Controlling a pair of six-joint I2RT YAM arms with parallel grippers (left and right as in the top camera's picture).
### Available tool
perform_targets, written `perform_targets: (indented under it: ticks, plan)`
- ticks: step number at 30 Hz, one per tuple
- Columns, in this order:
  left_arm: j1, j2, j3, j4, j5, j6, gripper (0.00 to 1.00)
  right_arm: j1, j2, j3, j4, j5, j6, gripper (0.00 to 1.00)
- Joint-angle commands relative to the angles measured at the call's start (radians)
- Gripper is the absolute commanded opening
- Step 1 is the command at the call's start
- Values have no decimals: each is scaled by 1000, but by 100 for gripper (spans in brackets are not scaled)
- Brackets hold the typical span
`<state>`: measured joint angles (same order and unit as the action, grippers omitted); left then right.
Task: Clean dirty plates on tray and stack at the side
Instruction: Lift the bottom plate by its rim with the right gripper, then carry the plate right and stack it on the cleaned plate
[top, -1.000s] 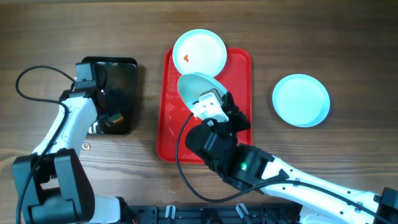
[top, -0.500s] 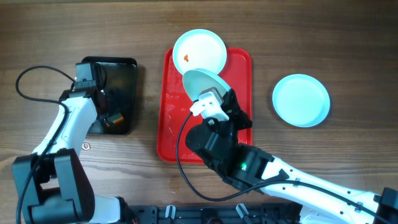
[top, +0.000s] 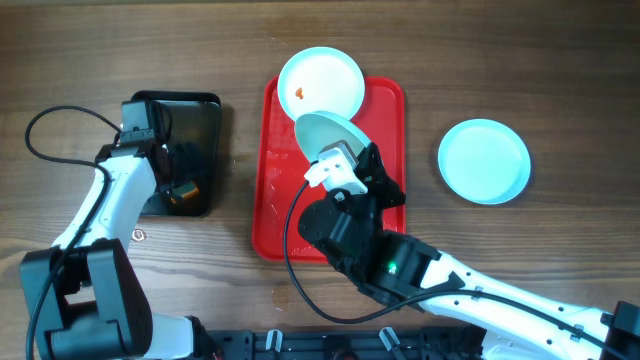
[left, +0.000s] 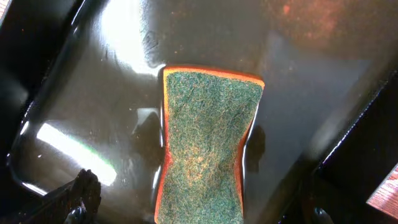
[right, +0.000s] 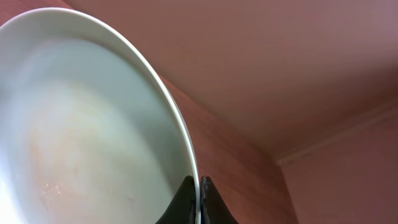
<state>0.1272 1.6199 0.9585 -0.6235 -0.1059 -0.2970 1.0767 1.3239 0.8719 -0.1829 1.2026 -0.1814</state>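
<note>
My right pincer (right: 199, 194) is clamped shut on the rim of a pale plate (top: 325, 132), holding it tilted on edge above the middle of the red tray (top: 275, 210). From the right wrist view, the plate's hollow face fills the left side and the room's pinkish background lies behind it.

To the left of the tray, my left pincer (left: 199, 208) hangs with its fingers spread wide over the black tray (top: 200, 115), straddling a green-topped, orange-edged sponge (left: 208, 143) that lies flat on the wet black floor, untouched.

To the right of the tray, a second plate (top: 484, 160) sits alone on the wooden counter (top: 560, 70), well apart from the tray.

At the tray's far rim, a third plate (top: 320, 82) overhangs the edge and carries an orange-red speck (top: 300, 93).
</note>
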Motion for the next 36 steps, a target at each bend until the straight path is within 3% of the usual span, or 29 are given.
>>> perform_targets:
  ticks: [1,31,36]
  plan:
    - [4,11,6,4,5,5,100,5,-19,0,8,32,-3,4]
    - [4,11,6,3,5,5,100,5,-19,0,14,40,-23,4]
    - [4,11,6,3,5,5,100,3,-19,0,-67,-20,92,4]
